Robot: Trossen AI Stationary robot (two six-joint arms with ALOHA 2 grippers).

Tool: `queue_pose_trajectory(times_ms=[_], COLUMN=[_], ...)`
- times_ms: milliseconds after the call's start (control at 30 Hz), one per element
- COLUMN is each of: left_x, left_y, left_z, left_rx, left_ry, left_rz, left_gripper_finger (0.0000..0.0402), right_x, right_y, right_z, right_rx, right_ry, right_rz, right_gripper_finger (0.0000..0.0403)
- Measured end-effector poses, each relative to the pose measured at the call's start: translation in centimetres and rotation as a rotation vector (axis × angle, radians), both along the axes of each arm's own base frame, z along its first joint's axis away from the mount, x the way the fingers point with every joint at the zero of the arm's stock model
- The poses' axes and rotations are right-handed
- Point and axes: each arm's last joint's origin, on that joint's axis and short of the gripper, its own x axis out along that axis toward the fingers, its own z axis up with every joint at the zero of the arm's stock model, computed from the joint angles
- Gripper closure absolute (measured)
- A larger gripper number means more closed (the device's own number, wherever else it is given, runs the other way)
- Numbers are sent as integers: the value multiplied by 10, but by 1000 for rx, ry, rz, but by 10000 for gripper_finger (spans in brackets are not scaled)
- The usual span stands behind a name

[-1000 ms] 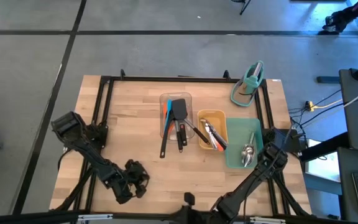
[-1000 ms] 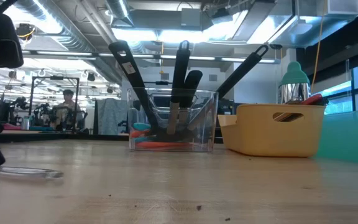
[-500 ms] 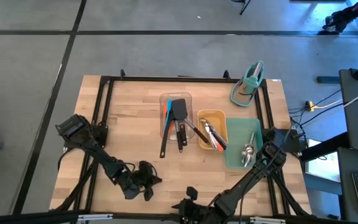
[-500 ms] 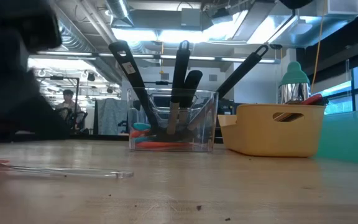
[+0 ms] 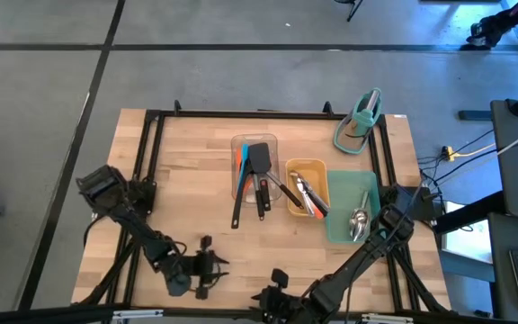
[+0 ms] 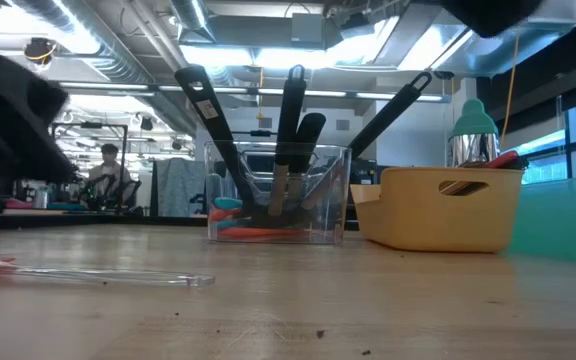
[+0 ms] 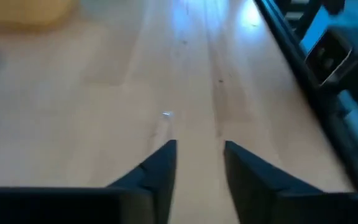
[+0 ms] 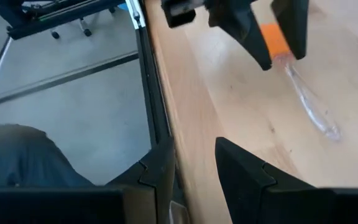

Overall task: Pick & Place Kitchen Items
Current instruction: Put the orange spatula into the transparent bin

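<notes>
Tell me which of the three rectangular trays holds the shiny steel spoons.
The teal rectangular tray, rightmost of the three, holds the steel spoons. The clear tray holds black turners; the yellow tray holds tongs.

We see the table from directly above. A second camera sits at tabletop level, facing the clear tray and the room behind. Each wrist camera looks closely along the wood; all views share the tabletop.
</notes>
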Motion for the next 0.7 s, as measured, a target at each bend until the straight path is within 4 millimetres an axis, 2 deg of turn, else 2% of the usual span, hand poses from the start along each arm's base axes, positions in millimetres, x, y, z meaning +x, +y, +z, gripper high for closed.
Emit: queue_pose_trajectory(times_ms=[167, 300, 433, 533, 700], left_x=[-14, -18, -23, -33, -54], left_y=[-8, -10, -3, 11, 39], left_z=[2, 3, -4, -19, -42], left_rx=[253, 343, 365, 352, 217], left_ry=[-81, -101, -83, -52, -3], left_rz=[4, 1, -3, 25, 79], left_gripper_finger=[205, 171, 163, 170, 184], right_x=[8, 19, 33, 42, 51], right_y=[-9, -21, -39, -55, -84], right_z=[0, 0, -1, -3, -11], right_rx=[-138, -261, -306, -335, -370], right_ry=[3, 15, 28, 69, 193], right_rz=[66, 118, 102, 79, 63], right_gripper_finger=[283, 283, 283, 277, 242])
